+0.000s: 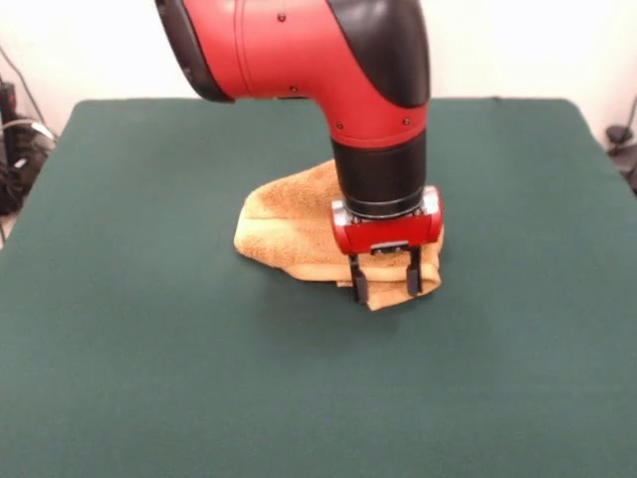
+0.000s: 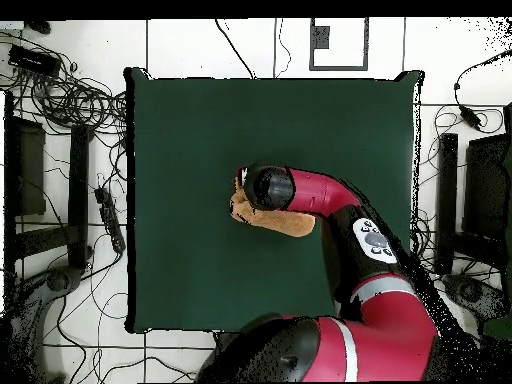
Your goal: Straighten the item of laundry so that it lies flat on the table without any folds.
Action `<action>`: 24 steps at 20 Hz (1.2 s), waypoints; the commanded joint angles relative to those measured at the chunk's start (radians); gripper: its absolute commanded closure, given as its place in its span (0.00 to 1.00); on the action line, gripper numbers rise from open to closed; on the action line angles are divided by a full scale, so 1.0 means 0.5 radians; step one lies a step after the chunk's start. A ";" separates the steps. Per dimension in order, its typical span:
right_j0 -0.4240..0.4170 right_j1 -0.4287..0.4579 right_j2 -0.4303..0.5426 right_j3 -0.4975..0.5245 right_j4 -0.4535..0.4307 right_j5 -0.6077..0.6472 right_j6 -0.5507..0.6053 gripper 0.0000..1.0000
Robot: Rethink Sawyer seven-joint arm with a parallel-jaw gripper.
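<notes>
The orange-tan towel (image 1: pixel 289 229) lies crumpled and folded over itself near the middle of the dark green table (image 1: pixel 139 319). My gripper (image 1: pixel 386 285) points straight down at the towel's near right corner. Its two black fingers (image 1: pixel 358 281) stand apart, with towel cloth showing between and behind them, and the tips are about level with the cloth. In the overhead view the arm's wrist covers the gripper and most of the towel (image 2: pixel 291 223). Only the towel's edges show beside the arm, on the table (image 2: pixel 200 130). No white tag shows.
The red and black arm (image 2: pixel 330 195) reaches over the table from the bottom right in the overhead view. Cables (image 2: pixel 70 100) and dark equipment (image 2: pixel 25 165) lie on the floor around the table. Cables (image 1: pixel 20 139) also show past the table's left edge in the front view.
</notes>
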 commanded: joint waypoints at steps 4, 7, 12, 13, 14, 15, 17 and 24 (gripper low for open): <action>0.140 0.078 0.038 -0.202 -0.097 0.438 -0.040 0.00; 0.189 0.150 -0.027 -0.314 -0.115 0.586 -0.035 0.00; 0.236 0.228 -0.089 -0.436 -0.156 0.671 -0.019 0.00; 0.243 0.238 -0.096 -0.460 -0.162 0.688 -0.015 0.00; 0.248 0.240 -0.099 -0.477 -0.167 0.706 -0.011 0.00; 0.257 0.254 -0.109 -0.508 -0.176 0.739 -0.009 0.00; 0.267 0.279 -0.125 -0.559 -0.195 0.795 0.000 0.00; 0.308 0.377 -0.175 -0.673 -0.233 1.024 0.001 0.00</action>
